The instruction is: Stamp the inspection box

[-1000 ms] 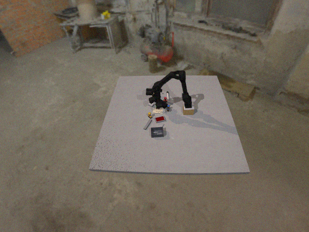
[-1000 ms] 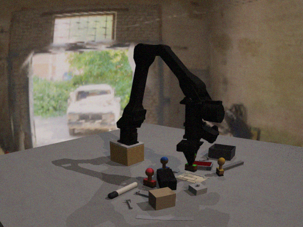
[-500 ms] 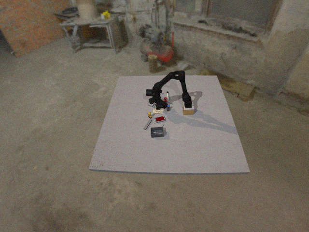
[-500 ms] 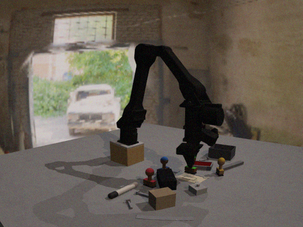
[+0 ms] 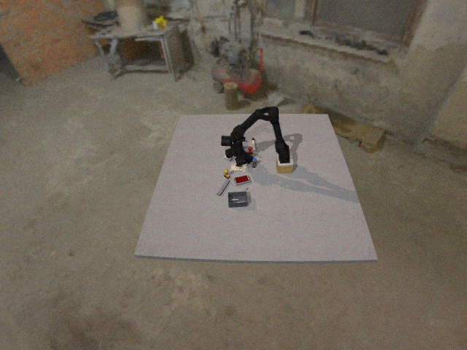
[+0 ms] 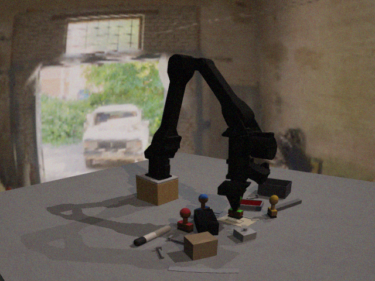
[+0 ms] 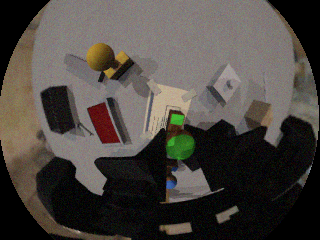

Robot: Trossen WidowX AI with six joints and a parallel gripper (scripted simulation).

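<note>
A stamp with a green knob and green-topped brown base [image 6: 235,213] [image 7: 176,120] is upright in my gripper [image 5: 241,163] [image 6: 235,207] [image 7: 174,130], which is shut on its handle. The stamp's base is very low over the cream card [image 5: 236,168] [image 6: 247,223] [image 7: 167,92], at the side toward my arm. I cannot tell whether it touches. The base and fingers hide part of the card's printed lines, and no print shows under the stamp. The red ink pad [image 5: 241,179] [image 6: 254,204] [image 7: 104,124] lies beside the card. The word on the stamp is not visible.
Yellow [image 6: 273,199] [image 7: 100,56], blue [image 6: 203,198] [image 7: 171,183] and red [image 6: 184,212] stamps stand around the card. A black block [image 6: 206,222], grey block [image 6: 244,233] [image 7: 226,85], cardboard box [image 6: 200,246] and marker [image 6: 156,233] are nearby. A dark tray [image 5: 237,204] is beyond the pad.
</note>
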